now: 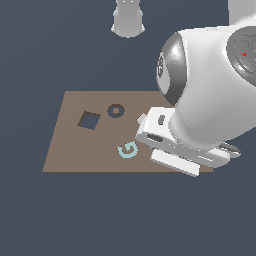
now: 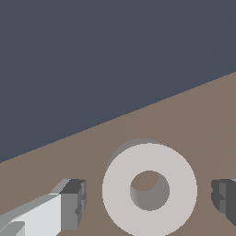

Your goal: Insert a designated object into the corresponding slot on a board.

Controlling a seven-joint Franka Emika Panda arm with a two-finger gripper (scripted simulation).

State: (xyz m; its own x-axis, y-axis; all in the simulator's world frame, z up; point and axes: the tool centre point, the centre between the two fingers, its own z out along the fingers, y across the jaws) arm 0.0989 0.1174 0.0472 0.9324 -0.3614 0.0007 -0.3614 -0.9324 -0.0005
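Observation:
In the wrist view the light grey-white ring [image 2: 150, 190] lies flat on the brown board [image 2: 193, 115]. My gripper [image 2: 149, 199] is open around it, one fingertip [image 2: 73, 203] on each side, each with a gap to the ring. In the exterior view the arm's hand [image 1: 175, 147] hangs over the right part of the board [image 1: 70, 145] and hides the ring. The slot [image 1: 116, 111], a dark ring-shaped recess with a brown centre, lies on the board's far middle, away from the hand toward the exterior view's left.
A dark square hole [image 1: 89, 120] lies left of the slot. A teal G [image 1: 128, 149] rests on the board close to the hand. A whitish piece [image 1: 142, 118] peeks out from behind the hand. The robot base [image 1: 128, 20] stands beyond the board.

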